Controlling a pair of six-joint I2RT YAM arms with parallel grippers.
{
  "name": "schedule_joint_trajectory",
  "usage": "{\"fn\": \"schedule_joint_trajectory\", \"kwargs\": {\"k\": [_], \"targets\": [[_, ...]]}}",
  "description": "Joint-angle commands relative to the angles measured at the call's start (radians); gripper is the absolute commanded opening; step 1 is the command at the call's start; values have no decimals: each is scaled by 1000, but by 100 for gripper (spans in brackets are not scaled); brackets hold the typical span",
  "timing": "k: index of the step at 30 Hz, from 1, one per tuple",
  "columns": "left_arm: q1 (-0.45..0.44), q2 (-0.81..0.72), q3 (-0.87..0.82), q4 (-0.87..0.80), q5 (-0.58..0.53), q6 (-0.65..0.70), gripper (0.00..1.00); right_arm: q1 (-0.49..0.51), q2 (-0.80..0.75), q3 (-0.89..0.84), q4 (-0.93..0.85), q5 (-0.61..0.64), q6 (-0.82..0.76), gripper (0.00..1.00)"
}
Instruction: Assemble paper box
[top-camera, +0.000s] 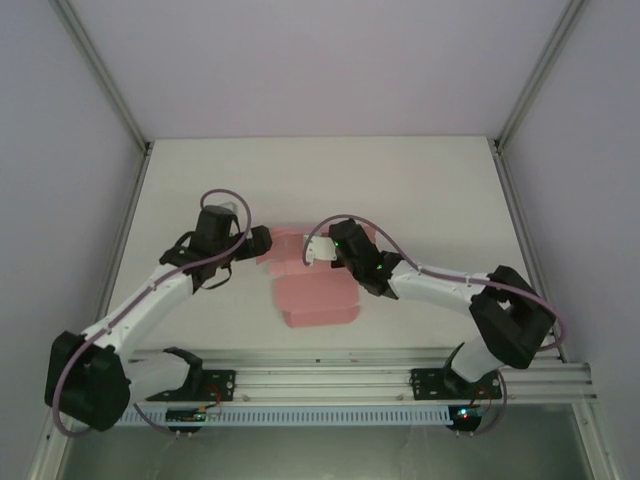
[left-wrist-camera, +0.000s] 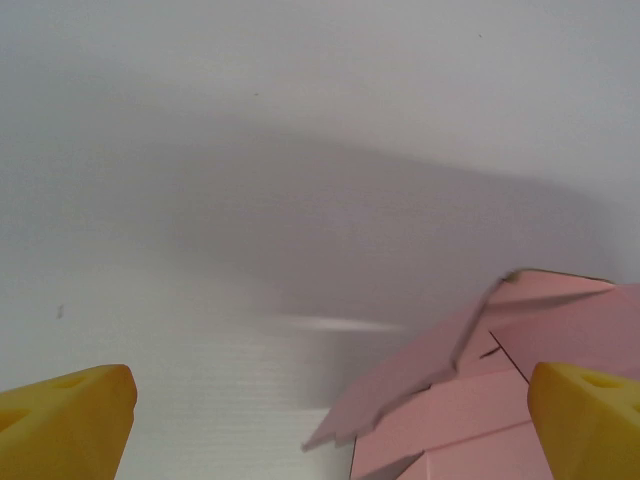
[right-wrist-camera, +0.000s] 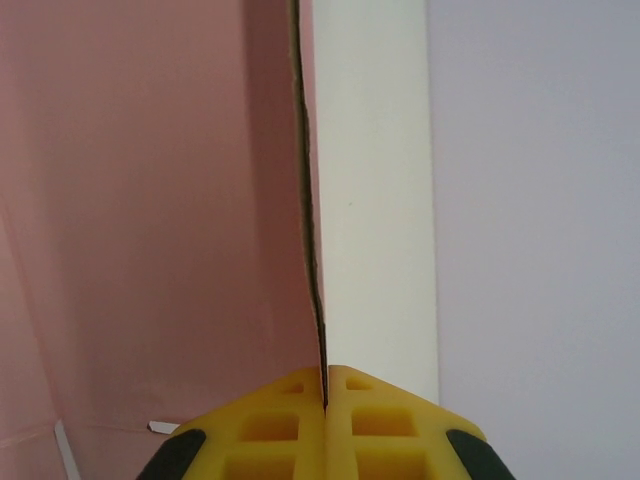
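Right claw (right-wrist-camera: 325, 385) is pinched together on the paper box (top-camera: 315, 298): its two yellow tips meet with a thin pink edge of the sheet running straight up from between them. Left of that edge is a broad pink face; right of it runs a cream band, and I cannot tell whether that is the sheet's other side. From above, the paper box lies in the middle of the worktop (top-camera: 400, 190), between the two claws. Its nearer part is a flat panel resting on the surface; its farther part, where the right claw grips, looks lifted. The left wrist view shows several pink panels overlapping at lower right, creased and partly raised. Left claw (left-wrist-camera: 325, 430) has its fingers spread wide apart, one yellow tip at each lower corner of that view, gripping nothing; the right-hand tip is just beside the pink panels, touching or not I cannot tell. From above it sits at the sheet's far left edge. Left arm (top-camera: 140, 305) and right arm (top-camera: 440, 285) bend inward from their bases on a metal rail (top-camera: 400, 372) along the near edge. Pale walls (top-camera: 320, 60) close in the worktop on three sides.
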Motion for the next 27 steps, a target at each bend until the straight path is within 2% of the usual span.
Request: {"fn": "schedule_joint_trajectory", "kwargs": {"k": [1,4,8,13,19,25,27], "targets": [[3,39,56,38,60,58,100,12,-30,-15,-15,16,42,0],[2,65,54,50,60,75,100,13,-41,-11,-25,4,52,0],[-10,71,27,120,125,97,100,13,-43,6,-57,7,95,0],[-36,72,-14,209,127,91,100,18,-43,16,-67,6,159,0],[-77,104,-9,228,66,98,100,33,-58,18,-68,6,195,0],[-146,137,-10,275,-17,89,100,33,-92,17,-97,-78,259,0],[-148,125,-16,276,-31,75,100,30,-94,12,-105,-69,268,0]]}}
